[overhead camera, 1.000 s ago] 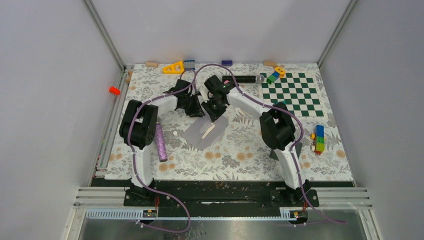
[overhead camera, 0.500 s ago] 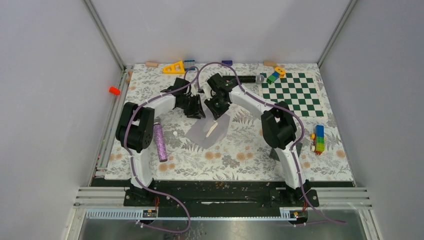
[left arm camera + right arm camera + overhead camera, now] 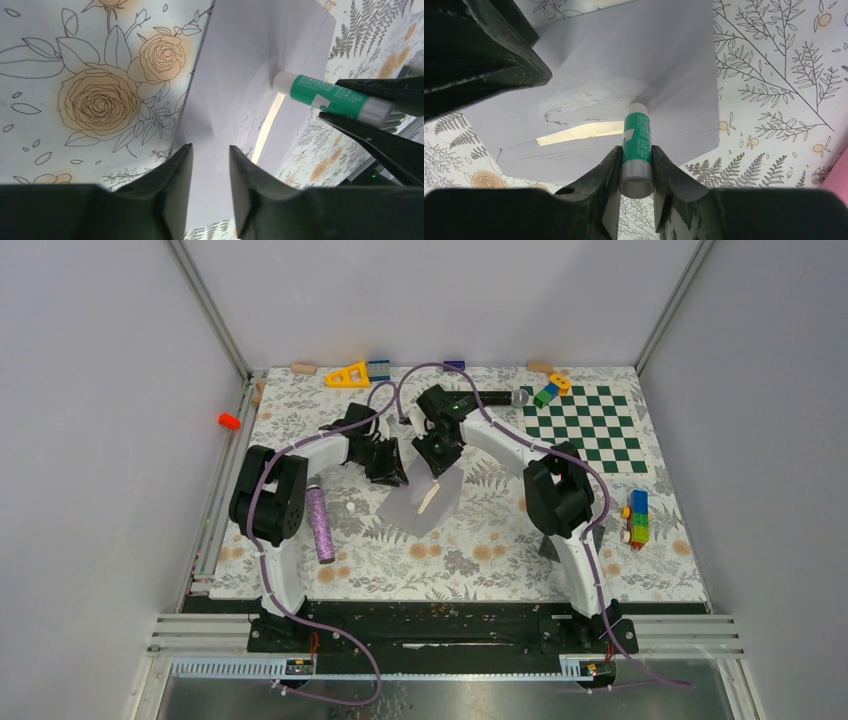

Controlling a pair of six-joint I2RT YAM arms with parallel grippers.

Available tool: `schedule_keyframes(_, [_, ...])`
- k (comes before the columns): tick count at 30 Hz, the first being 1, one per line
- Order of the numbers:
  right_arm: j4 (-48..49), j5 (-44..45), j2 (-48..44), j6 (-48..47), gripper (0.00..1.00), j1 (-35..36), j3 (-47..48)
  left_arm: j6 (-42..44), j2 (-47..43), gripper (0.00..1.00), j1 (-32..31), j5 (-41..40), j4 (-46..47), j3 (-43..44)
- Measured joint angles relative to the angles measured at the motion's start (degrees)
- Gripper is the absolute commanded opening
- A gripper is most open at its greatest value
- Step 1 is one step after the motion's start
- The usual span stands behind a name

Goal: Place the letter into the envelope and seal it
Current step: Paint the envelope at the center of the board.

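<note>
The light grey envelope (image 3: 418, 504) lies flat on the floral mat with its flap open. A cream strip of the letter (image 3: 579, 132) shows in its mouth; the rest is hidden inside. My right gripper (image 3: 636, 150) is shut on a green-and-white glue stick (image 3: 638, 142), whose white tip touches the envelope's body, beside a wet smear. My left gripper (image 3: 210, 150) hovers over the envelope's left corner (image 3: 235, 75), jaws apart and nothing pinched between them. From above, the left gripper (image 3: 392, 470) and right gripper (image 3: 437, 460) stand side by side at the envelope's far edge.
A pink glitter cylinder (image 3: 320, 524) lies left of the envelope beside the left arm. The green-and-white checkerboard (image 3: 585, 427) is at the back right, a coloured brick stack (image 3: 637, 517) on the right. A yellow triangle (image 3: 347, 375) and small blocks line the back edge.
My left gripper has opened from nearly shut, letting go of the envelope's corner. The envelope has shifted slightly towards the back right. The right gripper keeps its hold on the glue stick.
</note>
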Motion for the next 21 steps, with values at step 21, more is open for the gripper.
schedule_keyframes(21, [-1.79, -2.89, 0.37, 3.13, 0.00, -0.24, 2.23, -1.27, 2.86, 0.00, -3.02, -6.14, -4.55, 3.39])
